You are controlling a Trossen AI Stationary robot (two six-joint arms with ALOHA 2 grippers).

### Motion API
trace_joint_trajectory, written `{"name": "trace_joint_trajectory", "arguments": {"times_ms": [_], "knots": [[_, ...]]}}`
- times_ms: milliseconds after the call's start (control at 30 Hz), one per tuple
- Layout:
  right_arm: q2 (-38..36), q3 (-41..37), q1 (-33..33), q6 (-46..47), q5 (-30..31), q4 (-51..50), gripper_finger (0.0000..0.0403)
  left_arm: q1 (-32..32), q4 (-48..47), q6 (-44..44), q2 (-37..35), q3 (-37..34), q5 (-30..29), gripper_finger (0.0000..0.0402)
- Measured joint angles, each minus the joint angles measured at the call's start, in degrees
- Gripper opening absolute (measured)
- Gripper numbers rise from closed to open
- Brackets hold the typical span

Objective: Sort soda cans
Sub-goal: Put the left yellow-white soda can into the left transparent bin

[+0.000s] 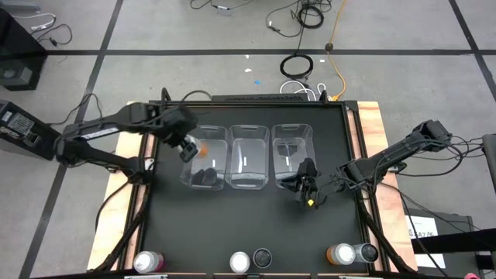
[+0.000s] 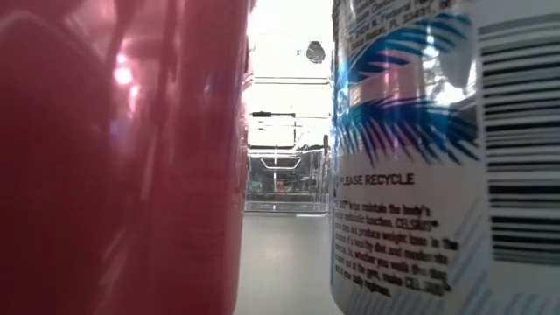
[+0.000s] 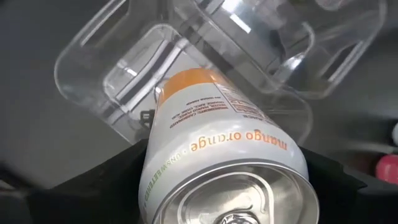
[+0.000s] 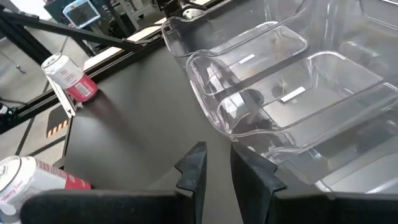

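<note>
My left gripper [image 1: 188, 147] hangs over the left one of three clear bins [image 1: 203, 159], shut on a white and orange can [image 3: 224, 137] marked "mango orange". That bin is empty. My right gripper [image 1: 307, 188] waits at the right bin's near edge [image 1: 293, 180]. It holds nothing, and only a narrow slit shows between its fingers [image 4: 217, 165]. Along the table's near edge stand a pink can [image 1: 147, 262], a pale can [image 1: 239, 262], a dark can [image 1: 262, 257], an orange can [image 1: 341, 254] and another dark can [image 1: 364, 252]. My left gripper pinches the orange can between its two fingers [image 3: 127, 171], one on each side of the body near the silver top end [image 3: 161, 186]. The can is lifted clear and tilted. Its orange bottom end [image 3: 189, 81] points down into the left bin.
The three bins sit side by side at the table's middle, the middle one [image 1: 249, 159] between the other two. In the low view a pink can [image 2: 114, 157] and a white-blue can [image 2: 437, 157] stand right before the camera. Bare dark table [image 1: 232, 225] lies between bins and near-edge cans.
</note>
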Motion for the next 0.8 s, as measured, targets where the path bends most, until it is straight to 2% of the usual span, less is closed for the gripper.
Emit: {"name": "trace_joint_trajectory", "arguments": {"times_ms": [167, 367, 800], "knots": [[0.0, 0.0, 0.0, 2.31, 0.05, 0.0, 0.0066, 6.24, -0.14, 9.1, 5.33, 0.0, 1.1, 0.0325], [0.0, 0.0, 0.0, 4.03, 1.28, -0.02, 0.0066, 10.8, -1.19, 15.84, 10.04, 0.0, 1.16, 0.0325], [0.0, 0.0, -1.51, 3.82, 2.83, -0.02, 0.0066, 14.75, -0.57, 20.97, 11.87, 0.02, 1.34, 0.0325]]}}
